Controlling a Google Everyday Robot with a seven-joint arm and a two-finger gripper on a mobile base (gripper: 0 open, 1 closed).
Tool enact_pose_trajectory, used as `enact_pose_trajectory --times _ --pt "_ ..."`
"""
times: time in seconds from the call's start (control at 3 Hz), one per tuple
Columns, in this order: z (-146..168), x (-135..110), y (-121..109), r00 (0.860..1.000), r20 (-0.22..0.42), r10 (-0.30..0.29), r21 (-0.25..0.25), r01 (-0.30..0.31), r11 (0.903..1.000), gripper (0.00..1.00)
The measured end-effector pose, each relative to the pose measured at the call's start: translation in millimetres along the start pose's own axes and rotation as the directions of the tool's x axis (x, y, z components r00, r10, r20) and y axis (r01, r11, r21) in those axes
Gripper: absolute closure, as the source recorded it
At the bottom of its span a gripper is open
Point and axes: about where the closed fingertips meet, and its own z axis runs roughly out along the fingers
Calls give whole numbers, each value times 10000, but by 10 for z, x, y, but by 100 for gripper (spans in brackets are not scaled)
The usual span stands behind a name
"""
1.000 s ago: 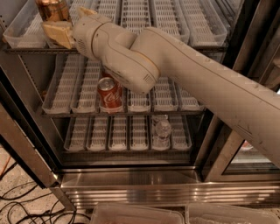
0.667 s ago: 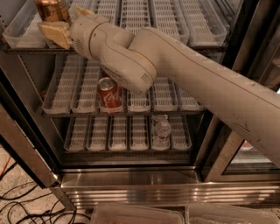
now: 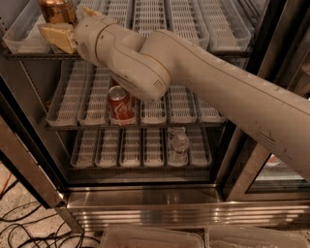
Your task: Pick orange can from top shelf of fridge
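The orange can [image 3: 57, 9] is coppery with a silver rim. It stands upright at the front of the second lane from the left of the top shelf [image 3: 145, 19] of the fridge [image 3: 145, 198], partly cut off by the top edge of the view. My gripper [image 3: 72, 24] is right at the can, with its tan tips beside and in front of the can's lower part. My thick beige arm [image 3: 203, 82] reaches in from the right across the open fridge front.
A red Coca-Cola can [image 3: 121, 104] stands at the front of the middle shelf under my arm. A clear plastic bottle [image 3: 179, 145] sits on the lower shelf. The door frame [image 3: 29, 169] is at the left, cables [image 3: 19, 227] lie on the floor, and bins [image 3: 155, 237] are below.
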Motion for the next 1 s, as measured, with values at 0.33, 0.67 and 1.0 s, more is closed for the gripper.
enact_pose_trajectory --times 0.33,0.67,1.0 --pt "55 31 65 10000 -14 -4 -147 4 9999 29" --pt "123 39 177 10000 28 -45 -377 46 9993 27" --pt "135 28 210 10000 3 -83 -485 83 9988 46"
